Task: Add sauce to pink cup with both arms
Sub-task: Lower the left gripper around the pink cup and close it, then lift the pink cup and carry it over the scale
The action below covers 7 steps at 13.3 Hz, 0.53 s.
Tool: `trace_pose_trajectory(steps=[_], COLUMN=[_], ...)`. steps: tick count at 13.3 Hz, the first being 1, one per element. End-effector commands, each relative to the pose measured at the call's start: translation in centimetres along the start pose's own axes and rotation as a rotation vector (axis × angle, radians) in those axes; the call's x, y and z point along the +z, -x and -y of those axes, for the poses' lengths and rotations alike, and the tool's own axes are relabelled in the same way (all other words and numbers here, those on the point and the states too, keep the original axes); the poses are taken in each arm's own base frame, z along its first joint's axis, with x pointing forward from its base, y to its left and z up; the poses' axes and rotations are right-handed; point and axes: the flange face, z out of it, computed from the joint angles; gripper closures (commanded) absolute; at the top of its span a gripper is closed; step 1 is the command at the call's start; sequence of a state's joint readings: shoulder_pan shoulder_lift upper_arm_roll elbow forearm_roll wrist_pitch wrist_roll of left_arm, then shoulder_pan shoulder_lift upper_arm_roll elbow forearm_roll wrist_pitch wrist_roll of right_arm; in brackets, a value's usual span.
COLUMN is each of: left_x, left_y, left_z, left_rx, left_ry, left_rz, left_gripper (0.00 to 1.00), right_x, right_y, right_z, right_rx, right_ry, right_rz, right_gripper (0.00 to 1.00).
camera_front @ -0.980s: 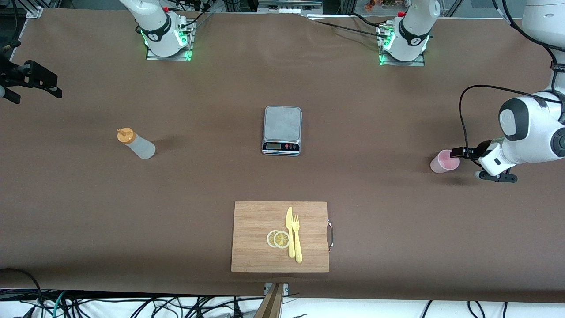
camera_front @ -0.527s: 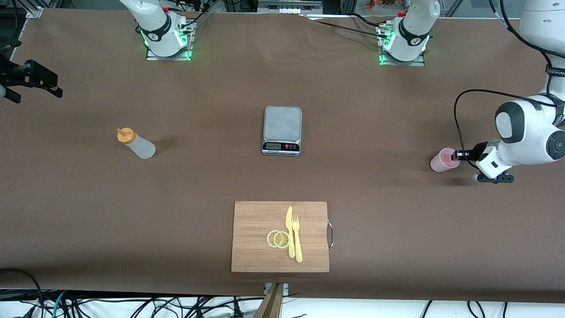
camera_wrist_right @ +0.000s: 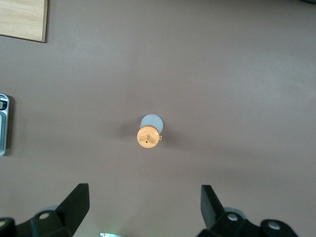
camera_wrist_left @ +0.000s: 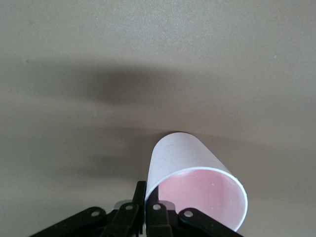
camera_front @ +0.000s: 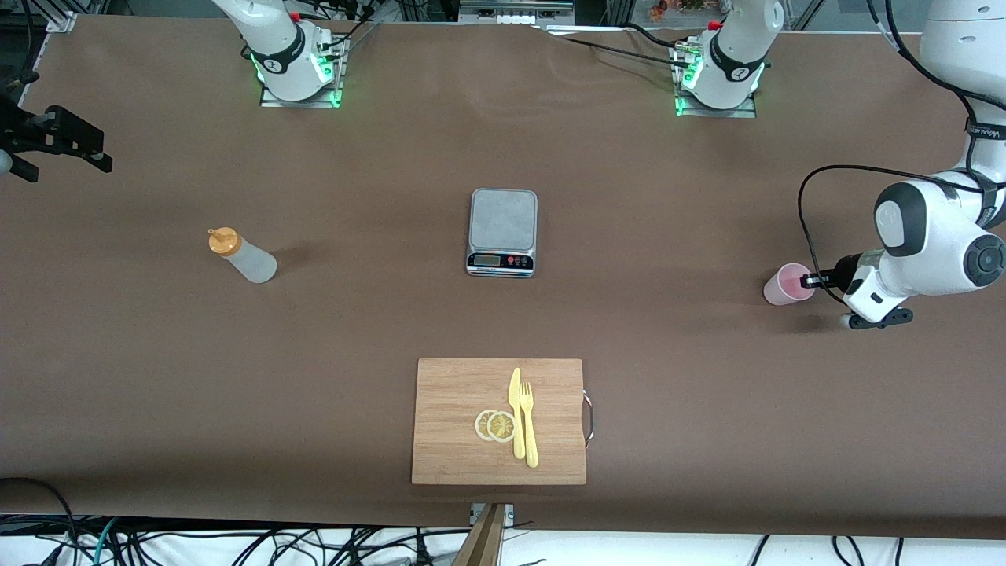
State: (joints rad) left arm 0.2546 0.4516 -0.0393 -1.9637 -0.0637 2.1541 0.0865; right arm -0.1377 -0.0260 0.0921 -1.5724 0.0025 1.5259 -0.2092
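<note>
The pink cup (camera_front: 784, 286) (camera_wrist_left: 190, 163) stands on the brown table near the left arm's end. My left gripper (camera_front: 809, 280) (camera_wrist_left: 146, 195) is shut on the pink cup's rim, with one finger inside the wall and one outside. The sauce bottle (camera_front: 244, 256) (camera_wrist_right: 149, 132), whitish with an orange cap, stands upright toward the right arm's end. My right gripper (camera_front: 59, 141) (camera_wrist_right: 143, 205) hangs open high over the table's edge at that end, apart from the bottle, with nothing between its fingers.
A grey kitchen scale (camera_front: 503, 216) (camera_wrist_right: 2, 123) sits mid-table. Nearer the front camera lies a wooden cutting board (camera_front: 448, 393) (camera_wrist_right: 22, 17) with a yellow knife (camera_front: 515, 413), a fork (camera_front: 530, 432) and two lemon slices (camera_front: 495, 425).
My left gripper's fingers have closed onto the cup's rim, and the cup has shifted slightly toward the scale. The right arm has not moved.
</note>
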Motion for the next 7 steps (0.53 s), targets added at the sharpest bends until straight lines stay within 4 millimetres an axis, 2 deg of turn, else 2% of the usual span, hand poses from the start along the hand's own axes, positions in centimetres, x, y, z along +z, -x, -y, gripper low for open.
trace_pose_trajectory(steps=[1, 3, 4, 7], left_x=[-0.3, -1.2, -2.7, -9.1], left_y=[-0.4, -0.6, -0.6, -0.8], left_z=[-0.2, -0.4, -0.7, -1.8], left_rx=[-0.018, -0.011, -0.007, 0.052], left_ry=[0.021, 0.023, 0.027, 0.026], left_rz=[0.006, 0.016, 0.038, 0.079], left_gripper=[1.0, 1.0, 1.0, 1.0], right_x=[-0.5, -0.5, -0.6, -0.7], right_y=[0.5, 0.6, 0.7, 0.6], right_z=[0.0, 0.0, 0.0, 0.0], right_rx=[-0.011, -0.011, -0.012, -0.014], right_ry=[-0.015, -0.016, -0.016, -0.013], right_rz=[-0.002, 0.005, 0.002, -0.002], right_gripper=[0.0, 0.0, 0.0, 0.0])
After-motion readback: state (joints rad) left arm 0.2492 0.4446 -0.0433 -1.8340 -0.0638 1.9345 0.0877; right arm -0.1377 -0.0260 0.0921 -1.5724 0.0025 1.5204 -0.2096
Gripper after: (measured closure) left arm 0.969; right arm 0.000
